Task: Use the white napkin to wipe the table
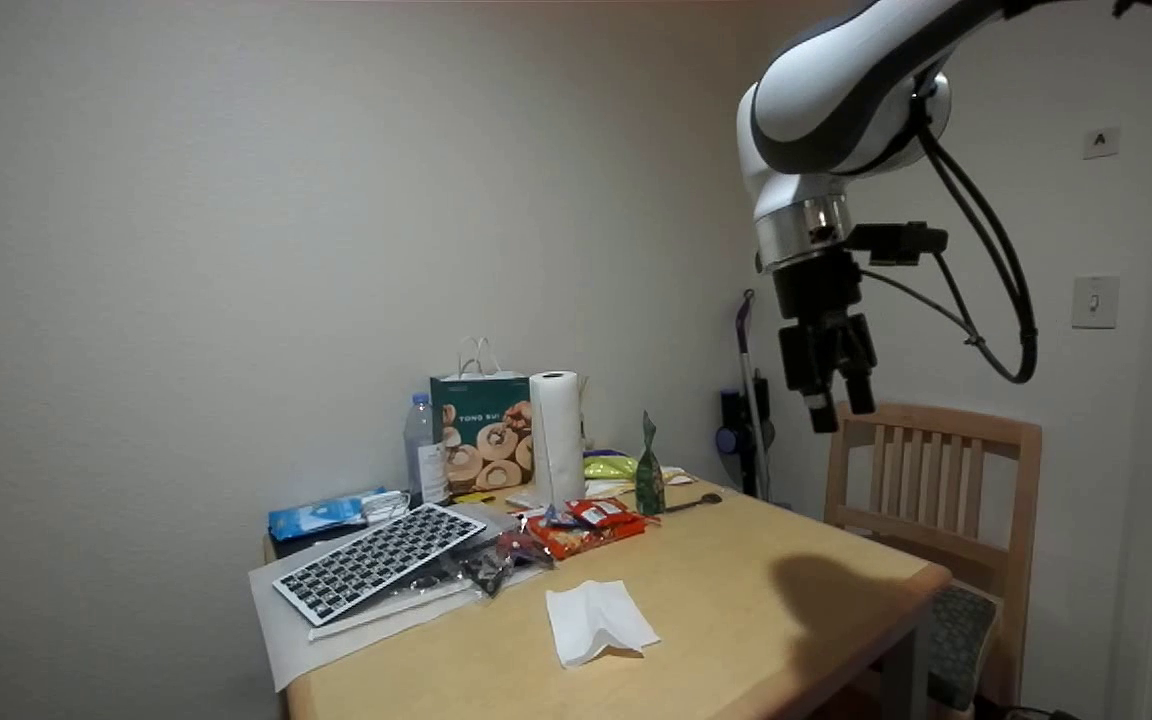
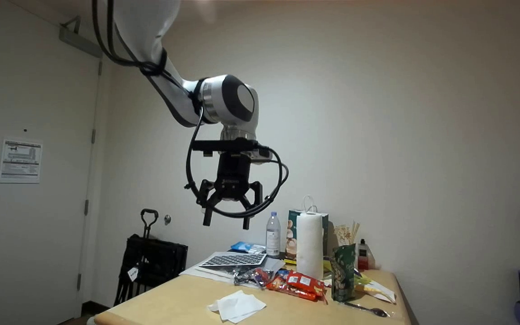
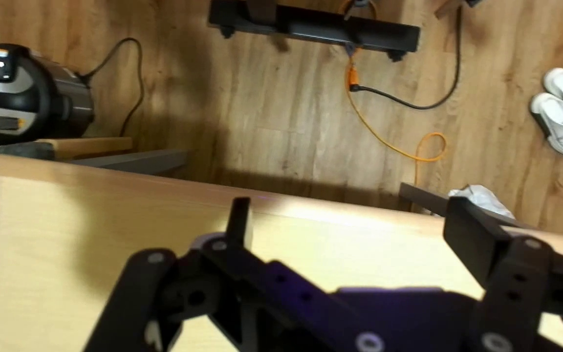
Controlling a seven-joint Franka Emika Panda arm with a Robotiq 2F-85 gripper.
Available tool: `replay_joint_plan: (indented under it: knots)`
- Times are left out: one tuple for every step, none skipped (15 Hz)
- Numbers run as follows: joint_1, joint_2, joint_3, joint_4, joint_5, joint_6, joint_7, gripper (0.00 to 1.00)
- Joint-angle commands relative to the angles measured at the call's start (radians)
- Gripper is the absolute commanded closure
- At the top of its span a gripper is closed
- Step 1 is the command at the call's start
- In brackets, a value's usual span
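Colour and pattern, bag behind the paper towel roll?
Dark green with rounded tan shapes; the bag shows best in an exterior view.

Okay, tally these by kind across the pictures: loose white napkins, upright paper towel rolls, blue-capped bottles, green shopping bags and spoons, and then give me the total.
White napkin: 1
Paper towel roll: 1
Blue-capped bottle: 1
Green shopping bag: 1
Spoon: 1
Total: 5

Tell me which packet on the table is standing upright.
The dark green packet, right by the dark spoon in both exterior views. It stands on end, while the red packets and the blue packet lie down.
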Motion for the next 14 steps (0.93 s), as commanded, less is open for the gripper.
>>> replay_joint_plan:
  knots:
    - [-0.003,0.031,0.006,0.018,0.035,0.008,0.016,0.0]
    - [-0.002,0.052,0.008,0.028,0.04,0.01,0.019,0.0]
    - [-0.003,0.058,0.008,0.029,0.04,0.01,0.019,0.0]
    - [-0.003,0.057,0.008,0.029,0.04,0.01,0.019,0.0]
    - [-0.003,0.054,0.008,0.029,0.04,0.01,0.019,0.0]
    - [-0.003,0.051,0.008,0.029,0.04,0.01,0.019,0.0]
    - [-0.003,0.05,0.008,0.029,0.04,0.01,0.019,0.0]
    - [0.002,0.076,0.018,0.036,0.032,0.042,0.067,0.0]
    - [0.008,0.106,0.029,0.046,0.018,0.072,0.091,0.0]
    - [0.012,0.14,0.041,0.058,0.005,0.114,0.146,0.0]
    - [0.017,0.18,0.052,0.073,-0.01,0.152,0.192,0.0]
    - [0.024,0.219,0.064,0.089,-0.036,0.184,0.239,0.0]
    - [0.033,0.253,0.072,0.106,-0.059,0.199,0.275,0.0]
    - [0.043,0.289,0.079,0.128,-0.083,0.207,0.311,0.0]
